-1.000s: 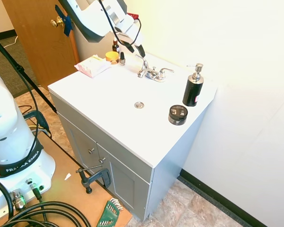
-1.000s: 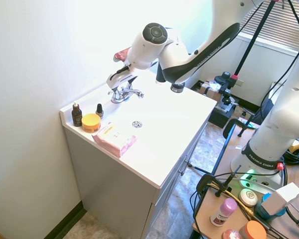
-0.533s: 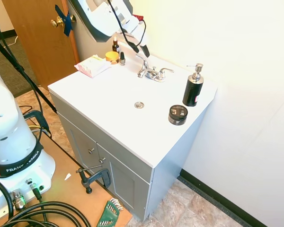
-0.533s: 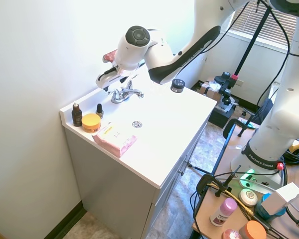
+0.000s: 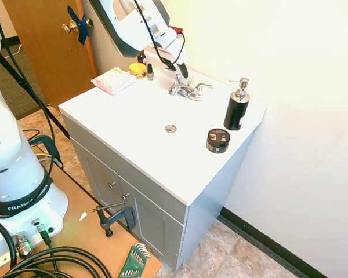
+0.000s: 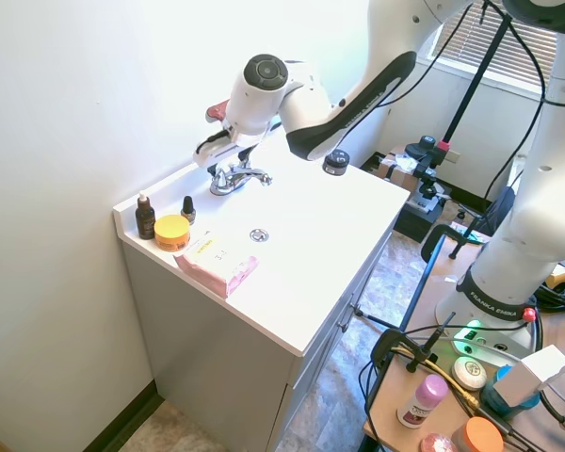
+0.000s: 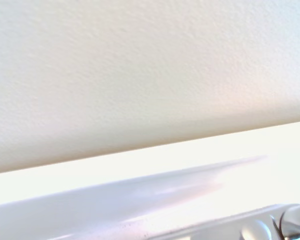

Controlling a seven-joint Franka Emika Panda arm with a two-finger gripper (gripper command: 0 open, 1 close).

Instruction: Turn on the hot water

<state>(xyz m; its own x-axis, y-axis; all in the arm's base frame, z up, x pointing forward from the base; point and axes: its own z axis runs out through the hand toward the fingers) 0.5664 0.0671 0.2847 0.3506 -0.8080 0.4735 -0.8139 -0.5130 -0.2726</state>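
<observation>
So, here's what your cameras have, front of the vanity to the back wall:

Vanity top (image 5: 133, 124): white, with the drain (image 5: 170, 128) about mid-counter.
Black jar (image 5: 218, 140): near your front-right edge in the first exterior view, with the black pump bottle (image 5: 237, 106) just behind it.
Pink packet (image 6: 217, 263): on the other side, with a yellow tub (image 6: 171, 231) and two small dropper bottles (image 6: 145, 216) behind it.
Faucet (image 5: 186, 89): chrome, at the back of the counter by the wall.
Hot lever (image 5: 174, 73): the left wing, slanting up toward the gripper.
Gripper (image 5: 182, 70): hanging right at the tip of that lever, angled down; I can't tell contact from either side.
Fingers: they're apart.
Wrist cam: just blurry wall, the counter's back edge and a bit of chrome (image 7: 290, 224).
</observation>
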